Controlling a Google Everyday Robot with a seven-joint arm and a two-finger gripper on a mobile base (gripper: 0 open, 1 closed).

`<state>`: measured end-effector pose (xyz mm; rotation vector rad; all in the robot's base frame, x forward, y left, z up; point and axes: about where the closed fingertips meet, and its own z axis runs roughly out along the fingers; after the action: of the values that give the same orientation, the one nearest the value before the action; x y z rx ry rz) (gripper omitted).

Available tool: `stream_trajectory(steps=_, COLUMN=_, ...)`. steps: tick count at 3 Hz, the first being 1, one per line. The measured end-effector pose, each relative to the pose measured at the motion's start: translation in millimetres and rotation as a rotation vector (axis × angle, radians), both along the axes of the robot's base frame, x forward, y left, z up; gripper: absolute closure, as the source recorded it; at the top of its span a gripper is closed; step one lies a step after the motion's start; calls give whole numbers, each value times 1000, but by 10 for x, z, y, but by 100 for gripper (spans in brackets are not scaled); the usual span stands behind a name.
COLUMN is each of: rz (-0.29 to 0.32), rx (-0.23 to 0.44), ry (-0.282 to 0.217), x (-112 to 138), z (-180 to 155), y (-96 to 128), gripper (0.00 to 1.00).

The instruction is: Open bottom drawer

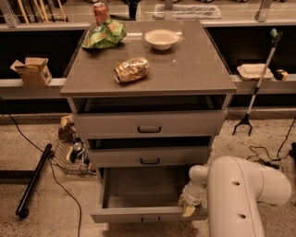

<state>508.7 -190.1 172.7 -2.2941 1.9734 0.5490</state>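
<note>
The bottom drawer point(138, 214) is the lowest of three grey drawers in the cabinet. It is pulled well out, its grey inside showing, with a small dark handle point(151, 219) at the middle of its front. My gripper point(188, 207) sits at the right end of the drawer front's top edge, below the white arm point(243, 199) that fills the lower right. The middle drawer point(149, 156) and top drawer point(149, 124) are shut or nearly so.
On the cabinet top point(194, 65) lie a crumpled green snack bag point(132, 69), two cans and a white bowl point(161, 39). A wire basket point(69, 155) and black pole point(33, 181) lie left. A grabber tool point(256, 88) leans at right.
</note>
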Motion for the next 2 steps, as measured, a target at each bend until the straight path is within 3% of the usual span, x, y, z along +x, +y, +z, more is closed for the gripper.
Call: stream_trajectory(steps=2, rz=0, rx=0, ry=0, x=0, z=0, y=0, gripper=23)
